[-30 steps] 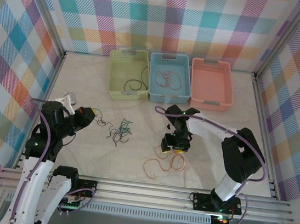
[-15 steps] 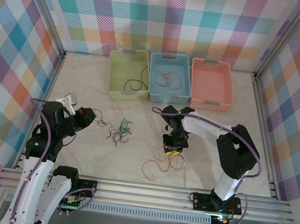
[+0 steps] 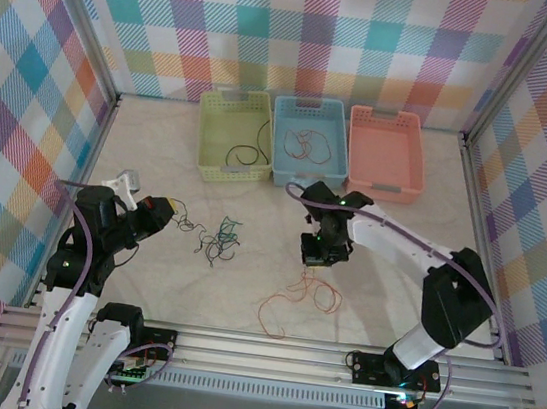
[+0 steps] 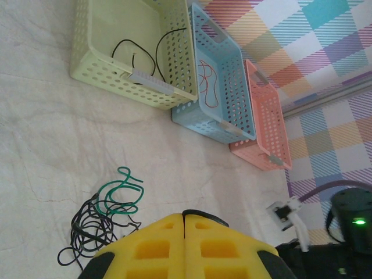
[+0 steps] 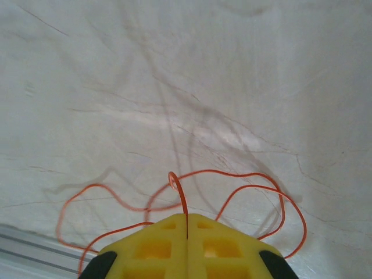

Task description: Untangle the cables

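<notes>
1. Two claws, both closed. On the right claw [image 3: 322, 258], yellow fingers [image 5: 151, 247] pressed flush together, with a strand of the red cable [image 5: 232, 192] nipped in the seam between them.
2. Just near of that claw, the rest of the red cable trailing in loose loops toward the surface [image 3: 160, 149], apparently raised, judging by shadows cast apart from the wire; well apart from the other wires.
3. At the left side, the left claw [image 3: 157, 211] shut on a strand of the black cable, aimed right toward the knot.
4. Just right of it, near mid-surface, a knot of green and black cables [image 3: 221, 238], its black strand held by the left claw.
5. Along the far edge, three baskets in a row: green basket [image 3: 205, 135] on the left holding a black cable [image 3: 247, 157], blue basket [image 3: 276, 144] in the middle holding red loops [image 3: 306, 146], pink basket [image 3: 386, 154] on the right.
6. Step in hand, by judgement: carrying off one freed red cable, most likely to the blue basket.
7. Next move, by judgement: raise until the trailing loops hang free, travel far and slightly left, lower over the blue basket, then open. Worth keeping the loops right of the knot to avoid a snag.
</notes>
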